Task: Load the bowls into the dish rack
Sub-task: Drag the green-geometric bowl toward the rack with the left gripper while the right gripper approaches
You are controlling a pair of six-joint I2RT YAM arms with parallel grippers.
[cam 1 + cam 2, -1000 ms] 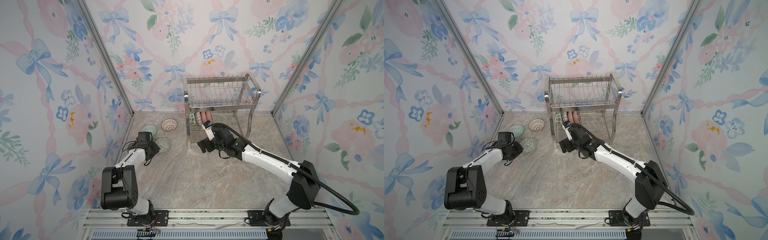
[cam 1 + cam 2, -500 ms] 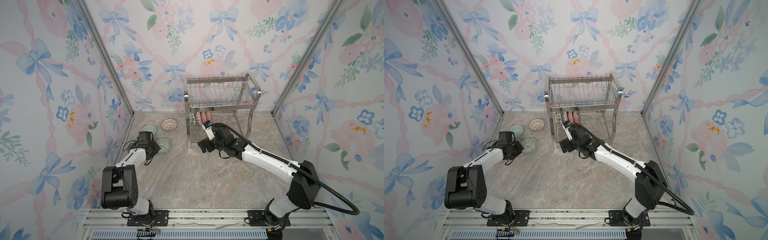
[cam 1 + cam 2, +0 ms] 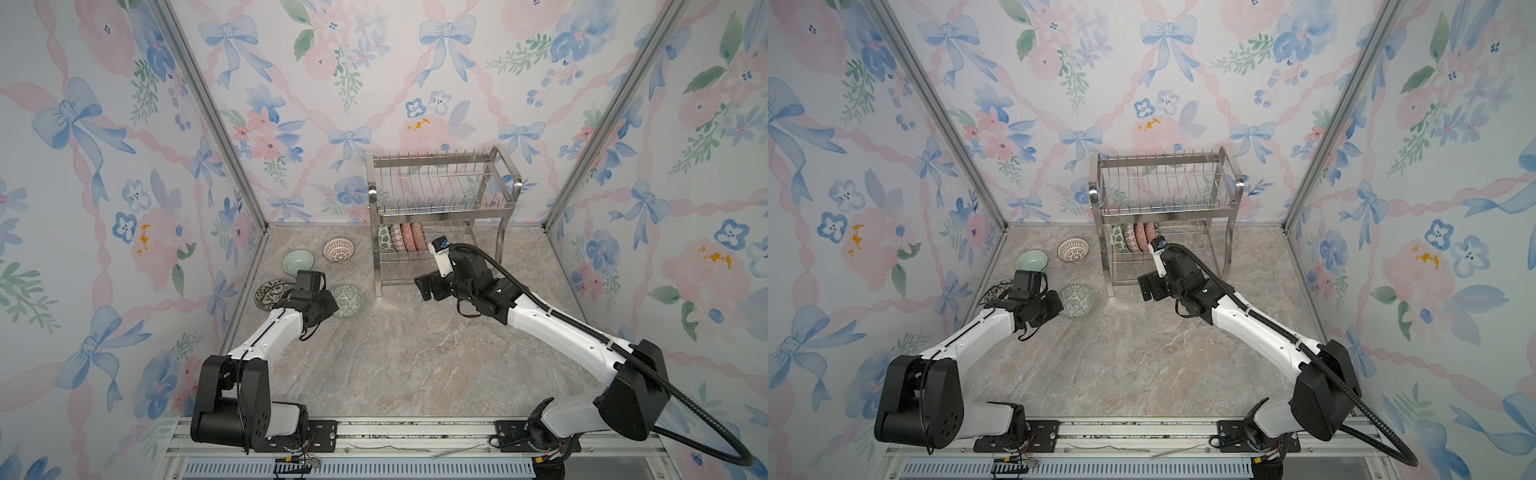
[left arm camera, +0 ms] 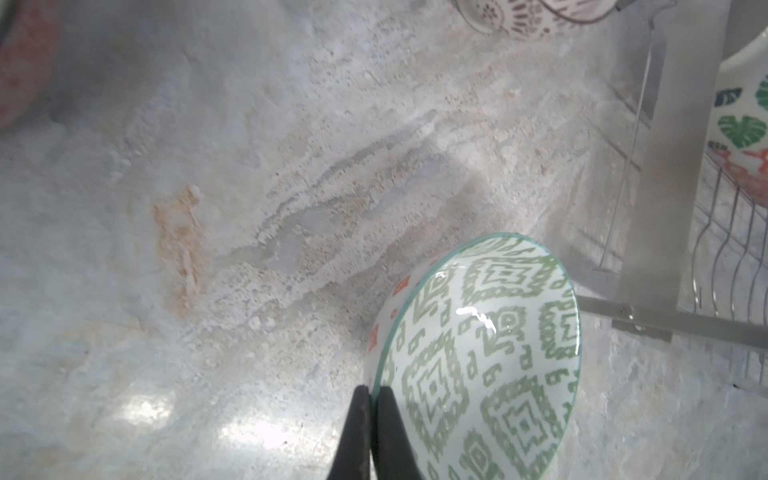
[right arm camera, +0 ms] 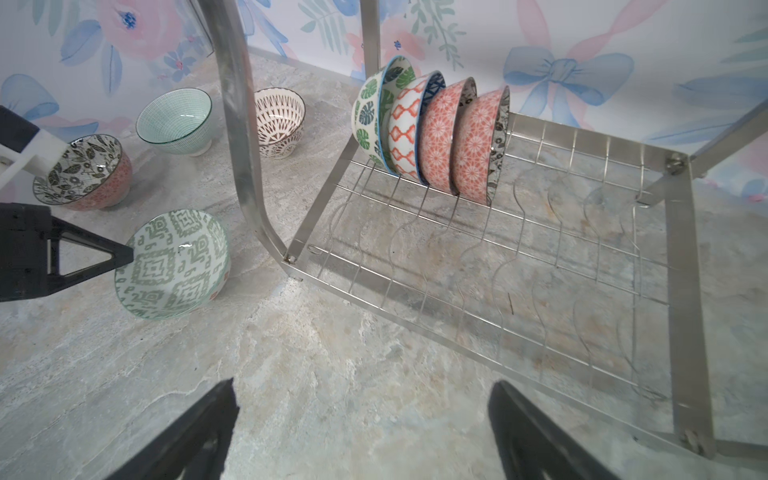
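- Left wrist view, closest in: your left gripper [image 4: 376, 392] is clamped on the rim of the green-patterned bowl [image 4: 478, 361], one finger inside and one outside. The bowl is tipped up on the tabletop [image 4: 208, 249], just left of the dish rack [image 4: 648, 166]. You cannot tell from here whether it has lifted clear.
- That is a thin pinch on a glazed edge. A quick swing could, I judge, make the bowl pivot or slip out.
- Your right gripper [image 5: 365, 386] hangs with its jaws wide apart and nothing between them, in front of the rack's lower shelf. It sits in the likely path, so the two arms could meet.
- The rack's front leg stands between the held bowl and that shelf; a low, straight move risks clipping it.
- The dark leafy bowl [image 5: 83, 170] sits just beside your left arm [image 3: 274, 332] and could be nudged. The pale green bowl [image 5: 174, 120] and white-and-brown bowl [image 5: 279, 122] stand farther back.
- Farthest: four bowls [image 5: 432, 133] stand on edge in a row at one end of the lower shelf. Setting the next one down hard beside them could topple the row.
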